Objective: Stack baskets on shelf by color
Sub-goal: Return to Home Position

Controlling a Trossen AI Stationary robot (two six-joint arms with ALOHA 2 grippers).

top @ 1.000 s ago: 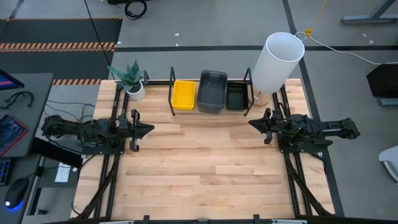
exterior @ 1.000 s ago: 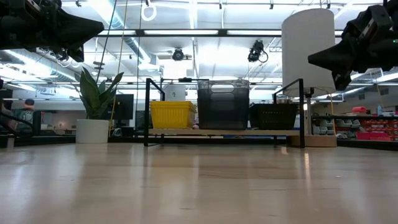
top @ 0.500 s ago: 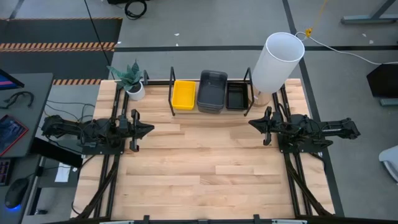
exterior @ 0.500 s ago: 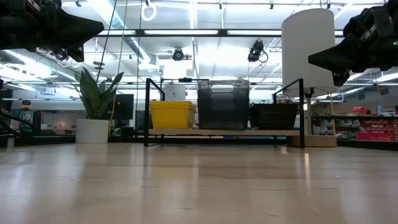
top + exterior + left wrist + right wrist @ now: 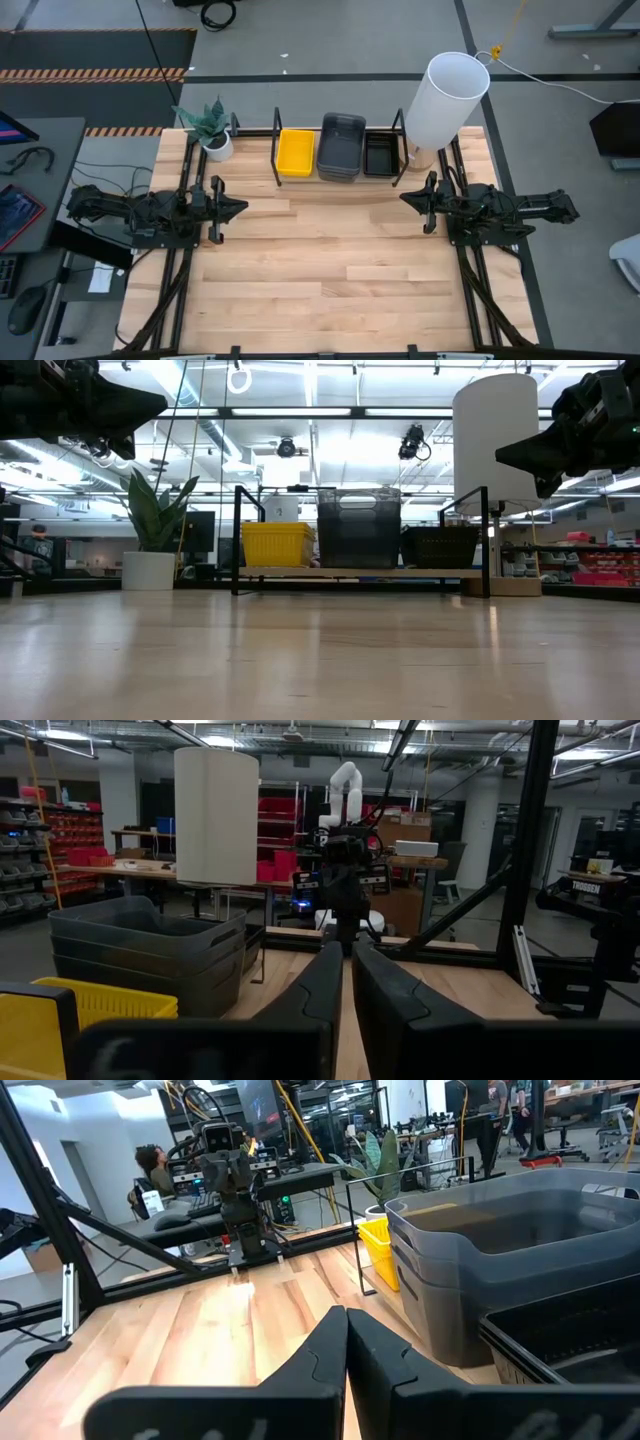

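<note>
The black wire shelf (image 5: 277,160) stands at the table's far edge with its three bays filled. The yellow baskets (image 5: 295,152) sit in the left bay, the stacked dark grey baskets (image 5: 340,146) in the middle, the black mesh baskets (image 5: 380,155) on the right. In the low view the yellow baskets (image 5: 273,544), grey stack (image 5: 358,526) and black baskets (image 5: 440,546) rest on the shelf floor. My left gripper (image 5: 240,208) hovers shut at the table's left side, my right gripper (image 5: 405,198) shut at the right, both raised and holding nothing.
A tall white cylinder (image 5: 445,100) stands at the far right corner beside the shelf. A potted plant (image 5: 210,128) stands at the far left corner. Bare wood tabletop (image 5: 320,260) lies between and in front of the arms.
</note>
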